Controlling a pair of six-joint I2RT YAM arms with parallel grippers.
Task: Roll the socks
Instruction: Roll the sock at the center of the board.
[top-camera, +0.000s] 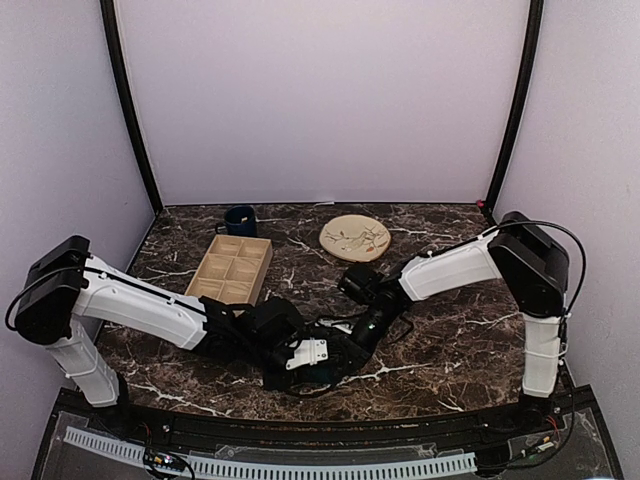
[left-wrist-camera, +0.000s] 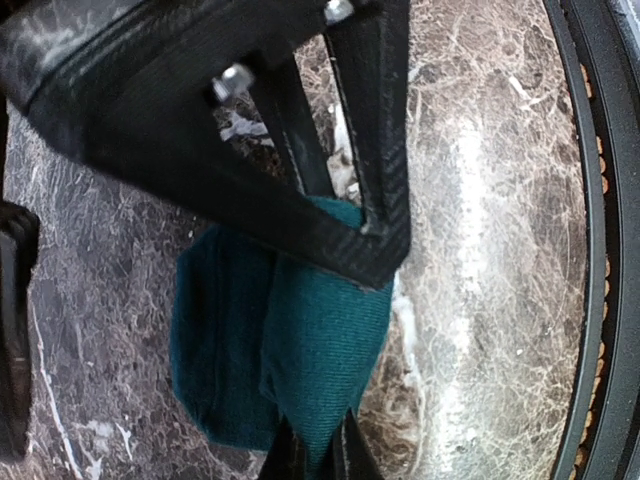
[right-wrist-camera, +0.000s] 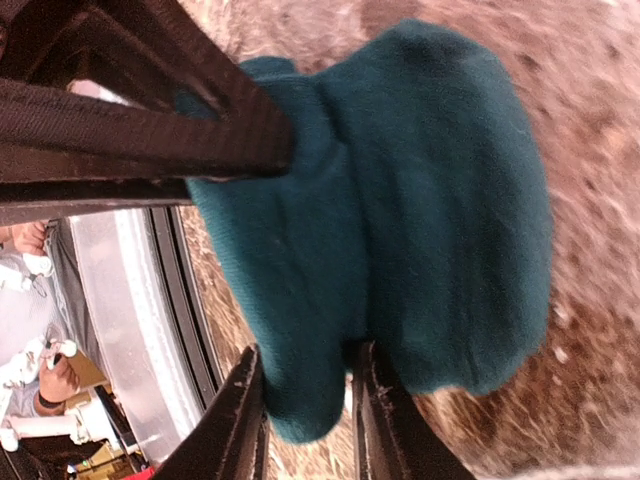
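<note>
Down at bottom centre, pinches the teal sock (left-wrist-camera: 225, 340) in left gripper (left-wrist-camera: 320, 450); straddles its lower-left fold with right gripper (right-wrist-camera: 305, 385), grip unclear

No legible text or markings in view

Left arm (top-camera: 140, 305): stretched low from its base on the left, reaching right toward the middle.
Left gripper (left-wrist-camera: 318, 455): pointing down, fingers pinched tight on a fold of the teal sock (left-wrist-camera: 300, 340).
Right arm (top-camera: 450, 268): elbow up high on the right, forearm sloping down and left.
Right gripper (right-wrist-camera: 305, 420): fingers partway apart, straddling the sock's edge, fabric filling the gap. Firm grip or not, can't tell.
Both grippers: low and close together.
</note>
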